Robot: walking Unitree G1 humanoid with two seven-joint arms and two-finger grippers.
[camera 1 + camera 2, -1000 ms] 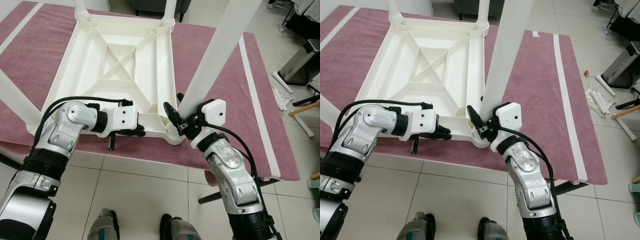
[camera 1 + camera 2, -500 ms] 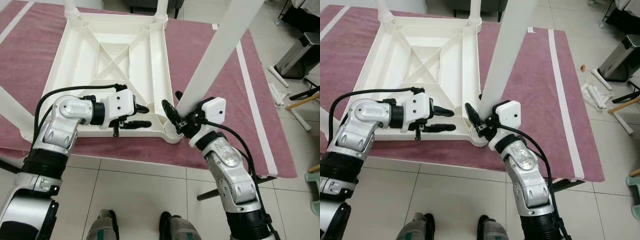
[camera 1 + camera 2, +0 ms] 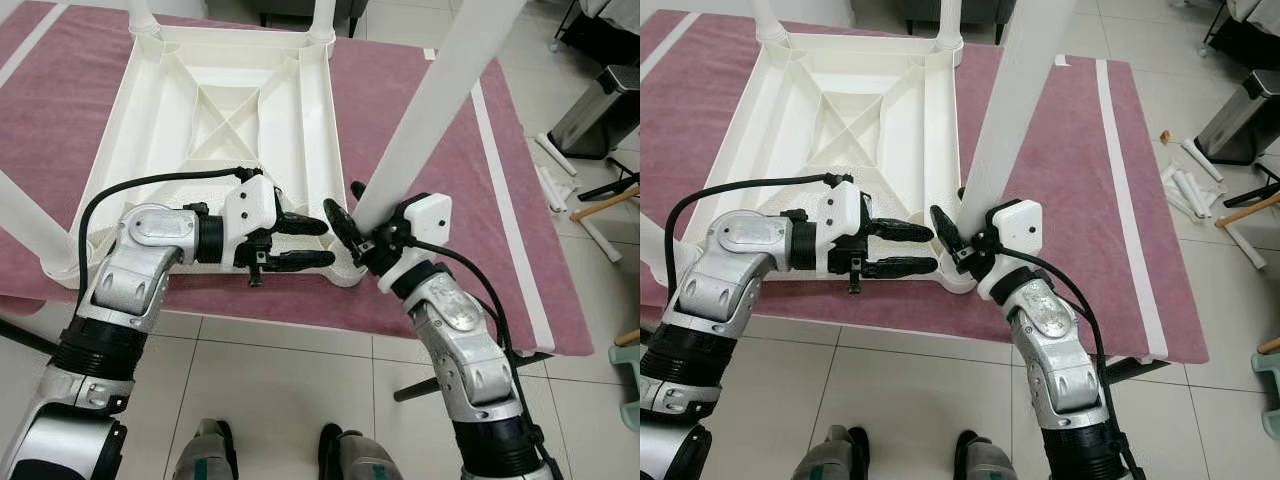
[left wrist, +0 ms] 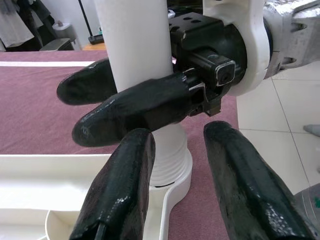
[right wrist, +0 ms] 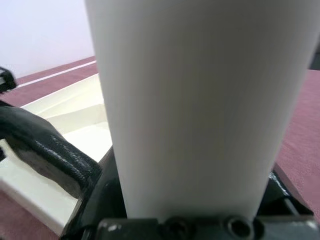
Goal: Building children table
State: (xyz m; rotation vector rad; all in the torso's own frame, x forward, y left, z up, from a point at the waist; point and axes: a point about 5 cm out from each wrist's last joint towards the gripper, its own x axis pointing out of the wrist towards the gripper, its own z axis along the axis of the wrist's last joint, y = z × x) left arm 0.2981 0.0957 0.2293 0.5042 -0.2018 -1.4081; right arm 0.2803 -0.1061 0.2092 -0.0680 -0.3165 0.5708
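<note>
At the upturned table's (image 3: 215, 110) near right corner, right gripper (image 3: 350, 225) clamps the white leg (image 3: 425, 120); left gripper (image 3: 310, 243) hovers alongside, fingers spread.

Left arm is bent across the front, elbow out, wrist turned inward toward the other arm. The left gripper (image 3: 318, 243) has its two black fingers (image 4: 120, 192) spread apart, tips pointing at the right gripper (image 3: 352, 222) and stopping just short of it. Right arm reaches up and forward, forearm angled inward, its fingers (image 4: 135, 107) clamped around a white table leg (image 3: 425, 110).
</note>
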